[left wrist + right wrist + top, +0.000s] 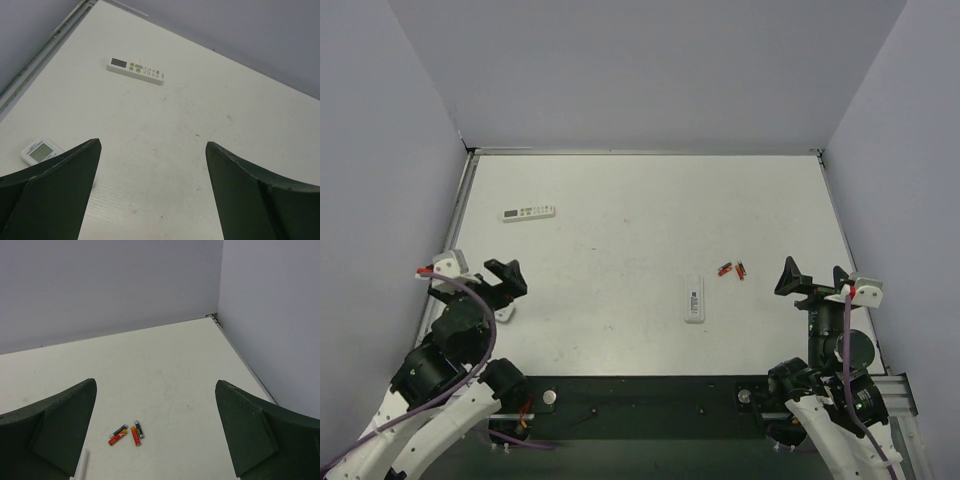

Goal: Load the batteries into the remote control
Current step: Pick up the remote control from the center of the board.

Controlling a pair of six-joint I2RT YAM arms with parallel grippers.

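The small slim white remote control (pixel 694 299) lies near the table's middle, its long axis front to back. Only a sliver of its end shows in the right wrist view (pixel 82 464). Several tiny batteries (pixel 732 269), red, orange and dark, lie in a loose cluster just right of and behind it; they also show in the right wrist view (pixel 126 433). My left gripper (pixel 510 285) is open and empty at the left side, far from both (pixel 153 144). My right gripper (pixel 812 282) is open and empty, right of the batteries (pixel 155 383).
A longer white remote with a grey display (pixel 528 212) lies at the back left, also in the left wrist view (pixel 135 70). A small white device with a screen (pixel 41 151) sits by the left gripper. Grey walls enclose the table on three sides.
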